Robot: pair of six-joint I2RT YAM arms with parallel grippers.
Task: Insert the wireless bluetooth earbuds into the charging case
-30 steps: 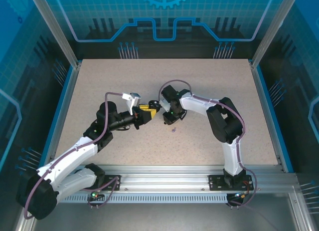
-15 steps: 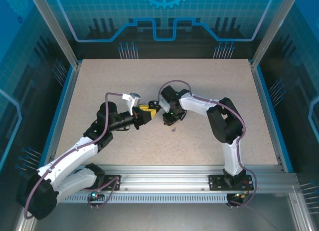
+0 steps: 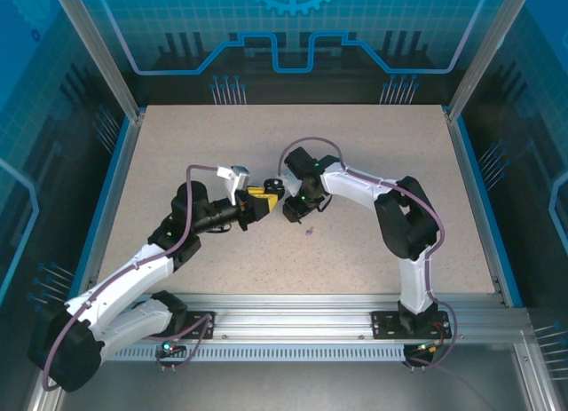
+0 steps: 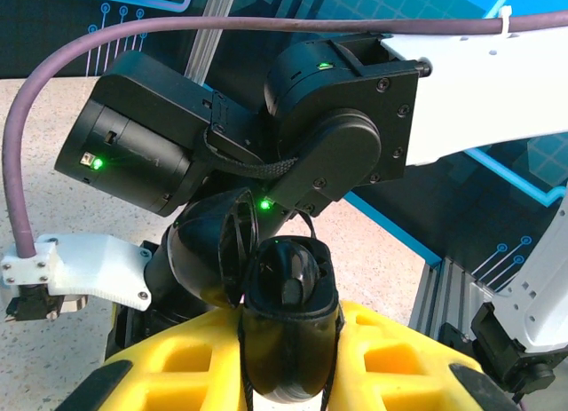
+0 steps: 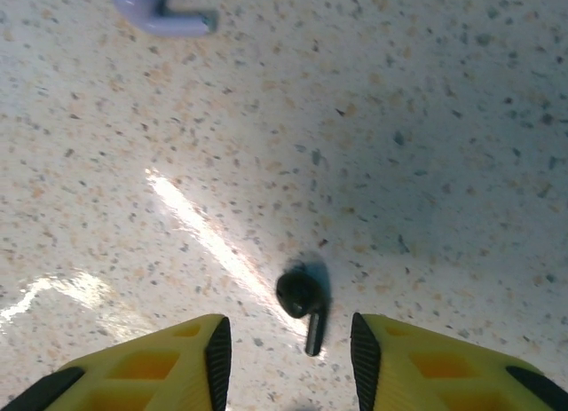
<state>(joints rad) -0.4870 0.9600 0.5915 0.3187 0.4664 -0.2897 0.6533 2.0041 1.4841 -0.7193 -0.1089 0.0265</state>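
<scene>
We think the biggest worry is the little black earbud (image 5: 303, 300) getting pushed away. It is tiny and smooth, and it lies loose on the hard table (image 5: 444, 118). If the right gripper (image 5: 286, 362) comes down a bit off to one side, one finger can knock the bud and make it skid or spin. If the jaws close on the thin stem and not the round head, the bud can flip out or sit crooked. A crooked bud will not slide into its hole in the charging case (image 4: 288, 327). The two arms are also very close together, so a fast move can bump the case and shake it loose. Right now the right gripper has its jaws partly apart and holds nothing. The black earbud lies on the table just ahead of its tips, in line with the gap between them, nearer the right finger, and touches neither. The lavender earbud (image 5: 163, 13) lies farther out ahead and off to the left of that gripper. The left gripper (image 4: 288, 375) is closed tight on the black charging case, which sticks up between its fingers with the lid (image 4: 211, 260) flipped open. We cannot tell if a bud already sits inside.
</scene>
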